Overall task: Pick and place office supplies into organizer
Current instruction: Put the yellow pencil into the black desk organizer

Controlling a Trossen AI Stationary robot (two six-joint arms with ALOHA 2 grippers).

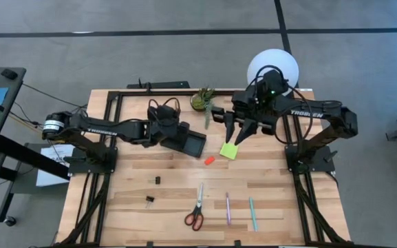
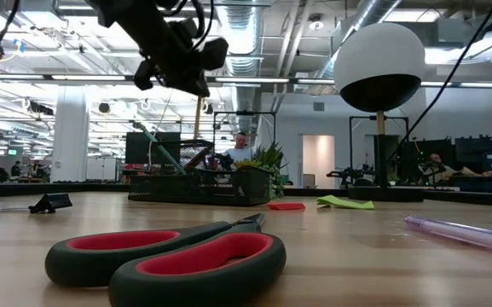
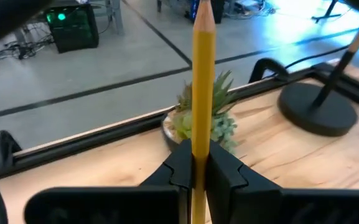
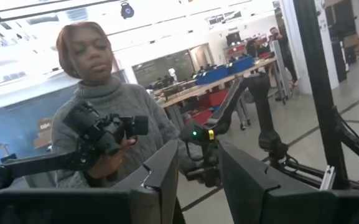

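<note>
left gripper (image 3: 193, 171): pinches smooth yellow pencil (image 3: 203, 74) upright | right gripper (image 1: 237, 133): fingers apart, above square lime-green sticky pad (image 1: 229, 151)

We list the organizer (image 1: 194, 143) at the table's (image 1: 267, 196) centre-left, just beside the left gripper (image 1: 184, 131). The potted plant (image 1: 202, 99) stands behind it at the far edge, the lamp (image 1: 272, 69) to its right. The sticky pad (image 1: 229, 151) lies right of the organizer, the eraser (image 1: 209, 160) between them, slightly nearer. Along the near edge, left to right, we find two clips (image 1: 153, 190), scissors (image 1: 197, 208), and two pens (image 1: 240, 209).
</note>
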